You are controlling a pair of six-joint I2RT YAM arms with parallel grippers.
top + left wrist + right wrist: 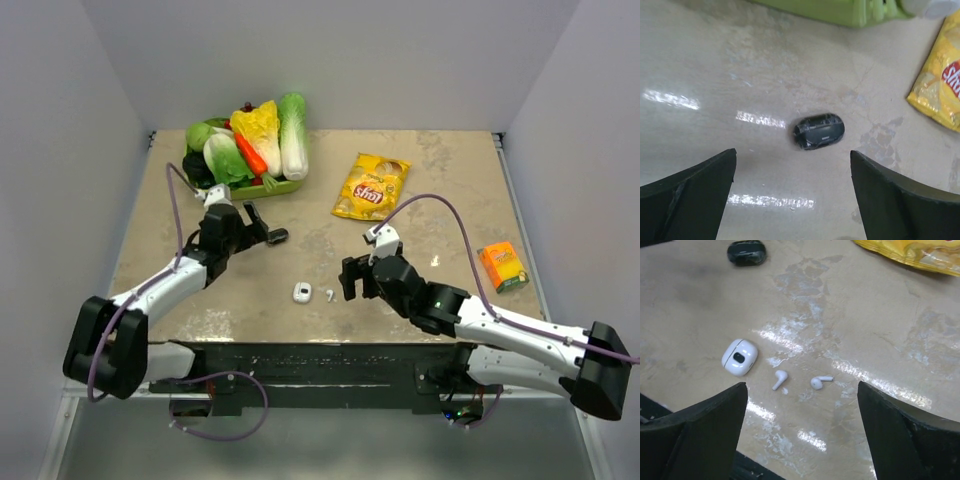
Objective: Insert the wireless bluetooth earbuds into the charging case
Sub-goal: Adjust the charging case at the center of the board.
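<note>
While the left gripper point(792, 156) hangs wide open above a black earbud case point(818, 131), the right gripper point(801, 389), jaws equally wide and empty, hovers over two white stemmed earbuds point(780, 380). They lie loose on the table point(865, 330), just beside the white charging case point(740, 356).

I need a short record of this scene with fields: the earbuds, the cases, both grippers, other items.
charging case: small white rounded plastic charging case, on the beige table, touching no earbud
earbuds: one white stemmed earbud beside that case, a second white stemmed earbud further along; both loose on the table
dark case: black glossy oval case, ahead of the left gripper
left gripper: open, empty
right gripper: open, empty, facing the earbuds
other: yellow chips bag; green tray of toy vegetables; orange carton
</note>
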